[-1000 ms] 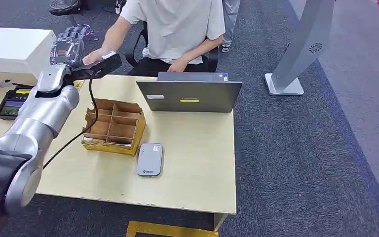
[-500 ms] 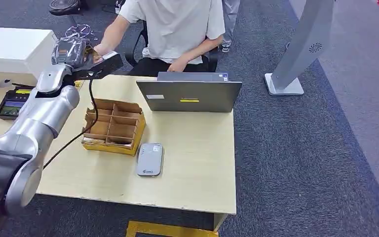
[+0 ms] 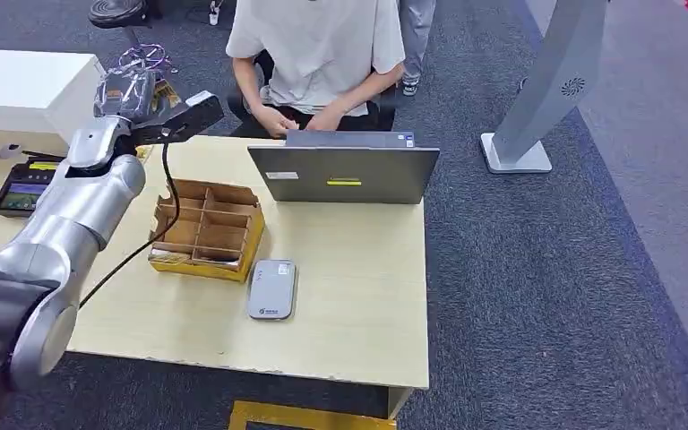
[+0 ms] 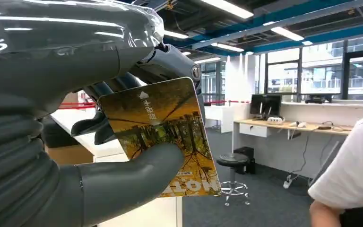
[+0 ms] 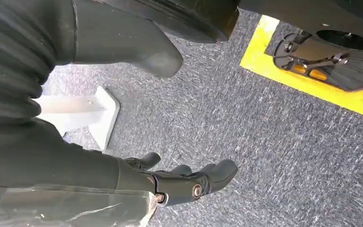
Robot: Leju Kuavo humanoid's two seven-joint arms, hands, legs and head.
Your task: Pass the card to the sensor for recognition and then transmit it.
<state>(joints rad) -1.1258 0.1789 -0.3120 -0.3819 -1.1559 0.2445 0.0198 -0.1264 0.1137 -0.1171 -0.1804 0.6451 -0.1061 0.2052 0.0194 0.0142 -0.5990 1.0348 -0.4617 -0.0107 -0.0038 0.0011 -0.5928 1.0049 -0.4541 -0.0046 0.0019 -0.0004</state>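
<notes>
A wooden table is seen in the head view, with a person seated at its far side behind a laptop. A divided box and a grey sensor lie nearer. The left hand is raised beyond the table's far left corner, and the card is pinched between its thumb and fingers. The right hand is hung over carpet, relaxed and holding nothing.

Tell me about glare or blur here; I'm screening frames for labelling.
Left wrist view: ceiling lights streak glare over the left hand's clear cover, yet the card is sharp. Right wrist view: the right hand and carpet are evenly lit. Head view: slightly soft, no glare.
</notes>
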